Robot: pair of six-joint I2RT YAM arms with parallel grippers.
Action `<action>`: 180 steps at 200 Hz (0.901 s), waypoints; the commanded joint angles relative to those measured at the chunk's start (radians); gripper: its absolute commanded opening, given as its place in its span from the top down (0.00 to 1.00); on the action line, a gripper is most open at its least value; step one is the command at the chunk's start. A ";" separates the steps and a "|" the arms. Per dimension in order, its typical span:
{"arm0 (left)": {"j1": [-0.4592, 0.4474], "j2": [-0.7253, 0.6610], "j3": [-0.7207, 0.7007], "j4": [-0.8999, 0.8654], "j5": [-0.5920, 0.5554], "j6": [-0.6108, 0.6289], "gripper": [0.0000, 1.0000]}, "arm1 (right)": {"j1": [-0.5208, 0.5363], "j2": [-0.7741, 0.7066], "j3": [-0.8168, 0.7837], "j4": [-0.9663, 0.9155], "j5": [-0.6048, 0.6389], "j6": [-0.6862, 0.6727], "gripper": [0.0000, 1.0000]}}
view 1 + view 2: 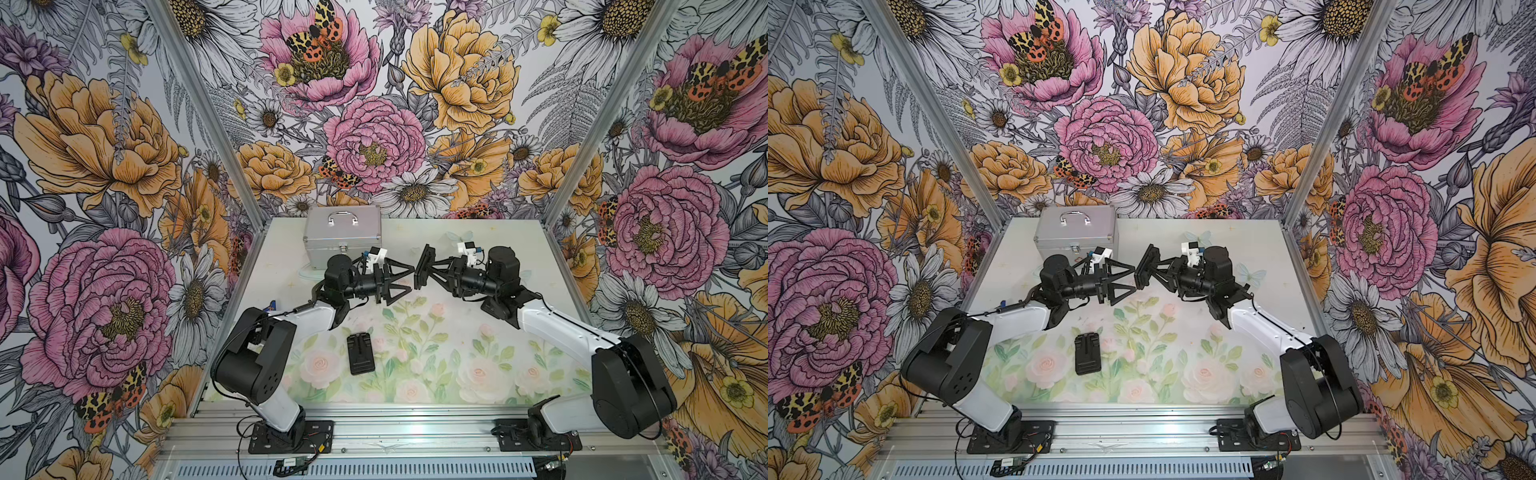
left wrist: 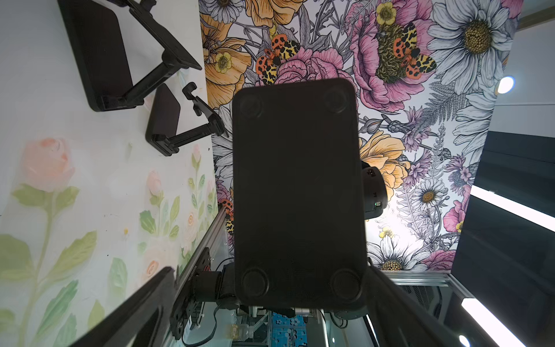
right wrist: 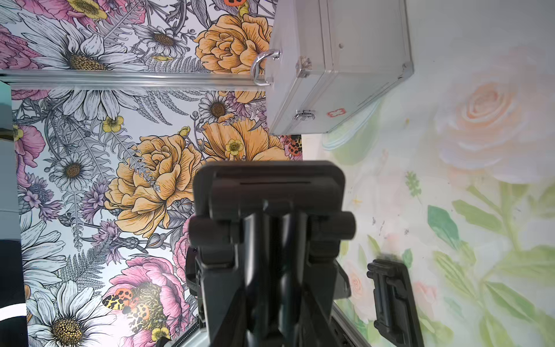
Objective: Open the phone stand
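1. R gripper (image 1: 434, 269) is clamped on a black phone stand (image 1: 422, 268). It holds it in the air over the middle of the table (image 1: 478, 245), toward the back.
2. The stand is turned on edge and looks folded shut. Its flat base, w/ four round feet, faces the L gripper (image 1: 409, 279) and fills the centre of the L wrist view (image 2: 297, 192).
3. L gripper's jaws are spread wide w/ nothing btwn them. Their tips sit just beside the stand's base; contact can't be told.
4. R wrist view shows the stand's hinged face (image 3: 270, 192), close up and partly blurred.
5. A second stand (image 1: 360, 353), folded flat, lies on the table nearer the front, well apart from both grippers.
6. L wrist view also shows an open stand (image 2: 99, 57) and another open stand (image 2: 168, 120) beside it, both on the table.
7. A silver case (image 1: 343, 232) w/ a handle sits at the back of the table, behind the L gripper.
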 commanded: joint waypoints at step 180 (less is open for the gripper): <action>-0.013 -0.003 -0.025 0.096 -0.007 -0.052 0.01 | 0.026 0.062 -0.011 0.122 0.016 0.021 1.00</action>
